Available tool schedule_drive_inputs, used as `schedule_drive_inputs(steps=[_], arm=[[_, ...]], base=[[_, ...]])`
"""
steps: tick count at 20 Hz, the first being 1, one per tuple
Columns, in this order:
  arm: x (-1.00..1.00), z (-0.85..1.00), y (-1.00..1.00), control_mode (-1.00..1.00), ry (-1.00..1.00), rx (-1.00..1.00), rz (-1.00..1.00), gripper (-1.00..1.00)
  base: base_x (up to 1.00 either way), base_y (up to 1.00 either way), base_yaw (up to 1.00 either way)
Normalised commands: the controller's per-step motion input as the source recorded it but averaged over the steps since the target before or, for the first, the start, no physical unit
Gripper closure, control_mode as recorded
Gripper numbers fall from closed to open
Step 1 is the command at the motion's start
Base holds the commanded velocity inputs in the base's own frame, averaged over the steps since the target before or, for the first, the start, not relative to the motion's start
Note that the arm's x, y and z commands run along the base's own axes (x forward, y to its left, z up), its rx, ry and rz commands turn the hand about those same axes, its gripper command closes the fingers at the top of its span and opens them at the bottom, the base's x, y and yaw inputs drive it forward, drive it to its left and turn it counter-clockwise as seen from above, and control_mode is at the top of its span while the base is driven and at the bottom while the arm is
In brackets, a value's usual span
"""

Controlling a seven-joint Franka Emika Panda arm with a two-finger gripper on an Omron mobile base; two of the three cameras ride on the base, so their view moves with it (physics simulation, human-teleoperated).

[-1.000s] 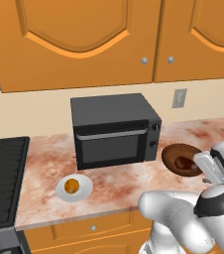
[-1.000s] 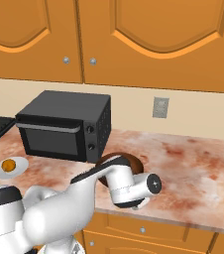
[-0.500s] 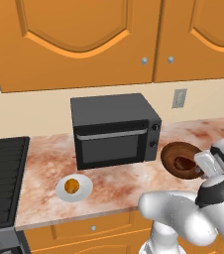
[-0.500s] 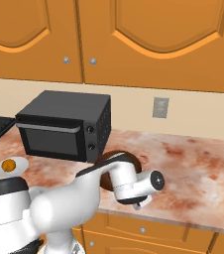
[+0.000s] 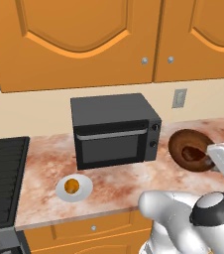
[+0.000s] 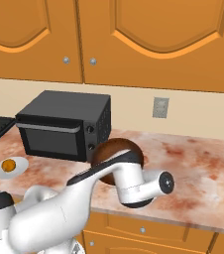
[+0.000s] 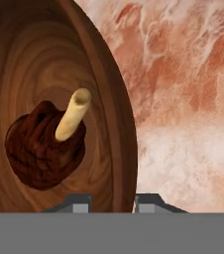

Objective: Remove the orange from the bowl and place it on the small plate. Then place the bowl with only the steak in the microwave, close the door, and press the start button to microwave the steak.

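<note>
Marble-patterned desk [image 5: 109, 178] in pink and brown, under orange wooden cabinets [image 5: 84, 39], with a beige wall and a grey outlet [image 5: 180, 98] behind.
On the desk a dark oven-like box, the microwave [image 5: 115, 130], stands near the back edge with its door [image 5: 113, 145] shut; a black stove [image 5: 2, 173] is at the left end. The small plate [image 5: 74, 188] lies near the front edge, left of the microwave, and the orange [image 5: 72, 186] sits on it. The bowl [image 5: 191, 150] is right of the microwave, glossy dark brown with wood rings, and it looks tilted. Inside it lies the steak [image 7: 44, 144], a dark red-brown lump with a pale bone sticking out. The end effector [image 7: 112, 203] has its two fingertips on either side of the bowl's rim, close together; whether they really pinch it I cannot tell.
</note>
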Motion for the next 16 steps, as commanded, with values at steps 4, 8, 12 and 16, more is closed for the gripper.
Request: schedule_drive_inputs(steps=[4, 8, 12, 16], arm=[[-0.5, 0.31, 0.02, -1.0, -0.18, 0.0, 0.0, 1.0], [-0.41, 1.0, 0.22, -1.0, -0.03, 0.0, 0.0, 1.0], [-0.36, 0.99, 0.47, -1.0, 0.01, 0.0, 0.0, 1.0], [-0.24, 0.44, 0.75, -1.0, 0.02, 0.0, 0.0, 1.0]], base=[[0.0, 0.0, 0.0], [0.0, 0.0, 0.0], [0.0, 0.0, 0.0], [0.0, 0.0, 0.0]])
